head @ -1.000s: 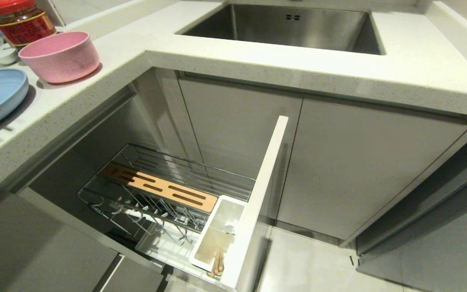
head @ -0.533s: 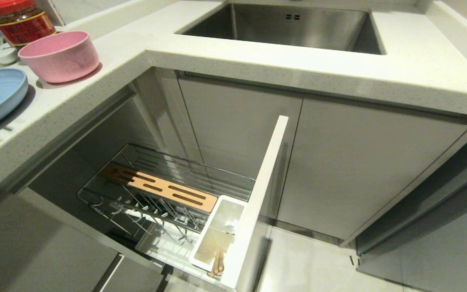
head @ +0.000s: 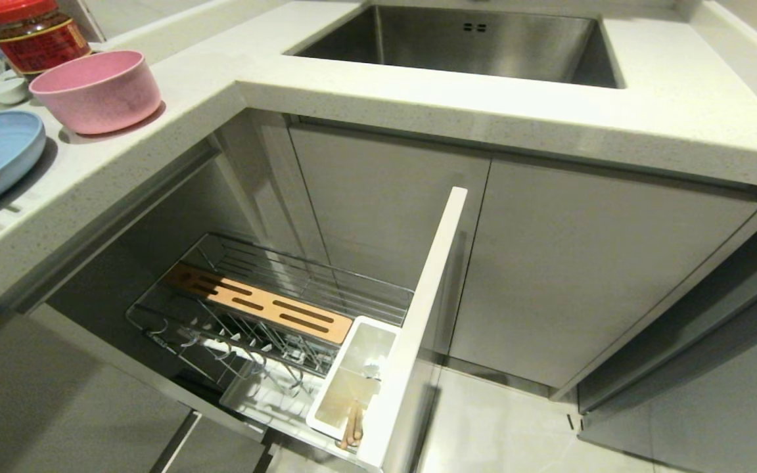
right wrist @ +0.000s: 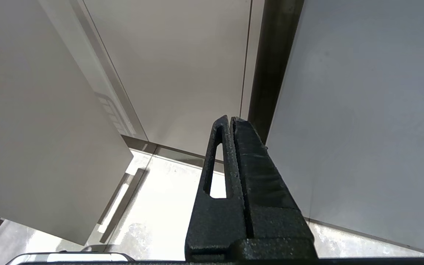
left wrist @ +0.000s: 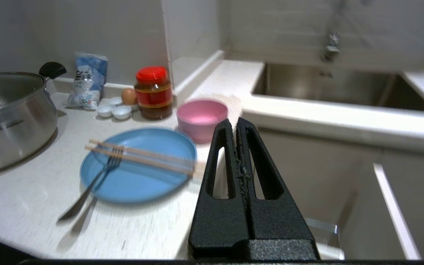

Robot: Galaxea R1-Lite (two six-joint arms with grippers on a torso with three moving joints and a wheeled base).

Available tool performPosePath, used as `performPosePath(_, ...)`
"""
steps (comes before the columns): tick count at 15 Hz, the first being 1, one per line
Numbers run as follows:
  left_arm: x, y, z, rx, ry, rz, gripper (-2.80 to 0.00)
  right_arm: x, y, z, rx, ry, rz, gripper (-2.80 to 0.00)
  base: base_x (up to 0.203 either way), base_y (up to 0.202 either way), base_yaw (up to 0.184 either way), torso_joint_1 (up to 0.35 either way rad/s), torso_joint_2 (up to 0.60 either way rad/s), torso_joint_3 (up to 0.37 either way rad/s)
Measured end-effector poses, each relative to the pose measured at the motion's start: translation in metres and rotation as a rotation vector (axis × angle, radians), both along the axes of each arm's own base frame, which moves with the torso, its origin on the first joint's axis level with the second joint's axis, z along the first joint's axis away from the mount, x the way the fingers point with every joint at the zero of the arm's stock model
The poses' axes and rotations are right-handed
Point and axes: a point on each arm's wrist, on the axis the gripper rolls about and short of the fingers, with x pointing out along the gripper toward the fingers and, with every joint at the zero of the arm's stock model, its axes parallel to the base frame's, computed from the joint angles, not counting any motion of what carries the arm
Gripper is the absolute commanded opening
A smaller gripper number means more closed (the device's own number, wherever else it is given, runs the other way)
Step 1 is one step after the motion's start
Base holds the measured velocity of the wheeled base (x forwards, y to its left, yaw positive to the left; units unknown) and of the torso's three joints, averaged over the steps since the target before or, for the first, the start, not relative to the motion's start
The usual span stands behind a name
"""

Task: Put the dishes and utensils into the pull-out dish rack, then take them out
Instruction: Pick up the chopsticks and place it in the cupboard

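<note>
I see first the white stone countertop (head: 418,98), which turns a corner around the steel sink (head: 470,43). Under it the pull-out dish rack (head: 273,315) stands drawn out, with its white cabinet front (head: 418,315) at the near end. In the chrome basket lies the slotted wooden board (head: 260,305), next to it are the plate prongs (head: 247,345), and beside the front sits the white utensil bin (head: 352,381). In this bin some light wooden sticks already stand; I think they are chopsticks, but I cannot be sure.

On the counter at my left a big steel pot (left wrist: 9,114) stands. Near it is the light-blue plate (left wrist: 138,165), with a pair of wooden chopsticks (left wrist: 142,156) across it and a silver fork (left wrist: 94,184) resting over its rim. The pink bowl (left wrist: 201,119) is just behind the plate, and a red-lidded jar (left wrist: 154,92) stands behind that.

My left gripper (left wrist: 234,125) is raised above the counter edge and points toward the bowl, its fingers pressed together and empty. My right gripper (right wrist: 230,121) hangs down by the cabinet doors, also clenched on nothing.

I judge that loading is only at its beginning, with the dishes not yet in the rack. For the next move the left fingers must first spread, then come down on the bowl rim or the plate edge.
</note>
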Motion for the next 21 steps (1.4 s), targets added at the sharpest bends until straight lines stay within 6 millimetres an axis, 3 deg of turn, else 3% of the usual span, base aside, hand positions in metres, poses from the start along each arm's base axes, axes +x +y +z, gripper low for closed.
performPosePath(3, 0.047, 0.006, 0.042, -0.152, 0.055, 0.032, -2.80, 0.000, 0.000, 0.000, 0.000, 0.000, 0.000, -2.80, 0.000, 0.000, 0.000, 0.000, 0.00, 0.000)
performPosePath(6, 0.086, 0.016, 0.064, -0.370, 0.139, 0.123, -2.80, 0.000, 0.000, 0.000, 0.000, 0.000, 0.000, -2.80, 0.000, 0.000, 0.000, 0.000, 0.00, 0.000)
performPosePath(9, 0.117, 0.026, 0.068, -0.486, 0.279, 0.249, -2.80, 0.000, 0.000, 0.000, 0.000, 0.000, 0.000, -2.80, 0.000, 0.000, 0.000, 0.000, 0.00, 0.000)
performPosePath(13, 0.146, 0.033, 0.057, -0.539, 0.499, 0.366, -2.80, 0.000, 0.000, 0.000, 0.000, 0.000, 0.000, -2.80, 0.000, 0.000, 0.000, 0.000, 0.00, 0.000)
performPosePath(14, 0.152, 0.035, 0.055, -0.541, 0.530, 0.376, 0.00, 0.000, 0.000, 0.000, 0.000, 0.000, 0.000, -2.80, 0.000, 0.000, 0.000, 0.000, 0.00, 0.000)
performPosePath(21, 0.181, 0.041, 0.046, -0.547, 0.644, 0.409, 0.00, 0.000, 0.000, 0.000, 0.000, 0.000, 0.000, -2.80, 0.000, 0.000, 0.000, 0.000, 0.00, 0.000)
